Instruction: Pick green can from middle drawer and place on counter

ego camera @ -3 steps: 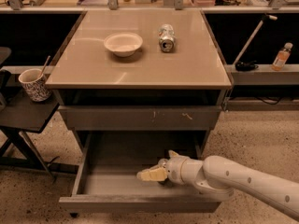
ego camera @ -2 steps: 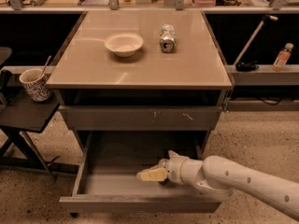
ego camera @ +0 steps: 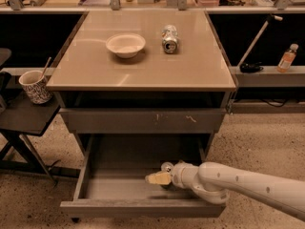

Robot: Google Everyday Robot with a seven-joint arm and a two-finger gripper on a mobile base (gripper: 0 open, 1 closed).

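Grey metal middle drawer (ego camera: 119,208), lower centre, pulled open. Inside, possibly green can (ego camera: 167,167), only a silvery top showing just behind gripper (ego camera: 158,178); grip state impossible to tell. White arm (ego camera: 248,185) stretched in from lower right. Up on counter (ego camera: 143,73): empty bowl (ego camera: 126,44), silver can (ego camera: 169,38) on its side.

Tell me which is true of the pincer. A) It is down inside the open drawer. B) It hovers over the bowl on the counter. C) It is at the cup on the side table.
A: the pincer is low inside the open middle drawer, well below the counter where the bowl sits.
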